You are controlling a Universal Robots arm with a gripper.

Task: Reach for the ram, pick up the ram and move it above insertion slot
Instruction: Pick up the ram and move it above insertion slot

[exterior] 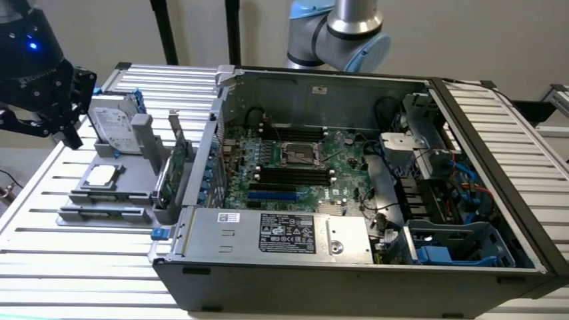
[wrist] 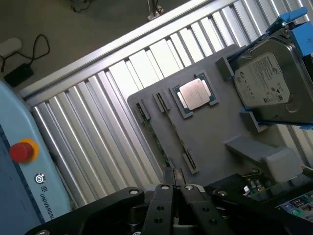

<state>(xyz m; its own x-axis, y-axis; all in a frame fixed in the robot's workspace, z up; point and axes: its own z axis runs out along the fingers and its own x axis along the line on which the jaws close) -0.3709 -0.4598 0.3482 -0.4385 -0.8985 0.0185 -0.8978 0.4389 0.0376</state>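
The ram (wrist: 155, 138) is a thin green stick standing on edge in a slot of the grey parts holder (wrist: 215, 132), beside a second slot that holds another thin stick. My gripper (wrist: 176, 182) hangs above the holder's near end, well clear of the ram, with its black fingers (wrist: 164, 196) drawn close together and nothing between them. In the exterior view my gripper (exterior: 53, 123) hovers at the far left, above and outside the holder (exterior: 89, 217). The memory slots (exterior: 286, 175) lie on the motherboard inside the open computer case (exterior: 266, 237).
On the holder sit a silver hard drive (wrist: 268, 81) in a blue bracket, a square processor chip (wrist: 195, 94) and an upright green expansion card (exterior: 180, 157). The case wall (exterior: 209, 153) rises right beside the holder. A slatted metal table (exterior: 53, 267) carries everything.
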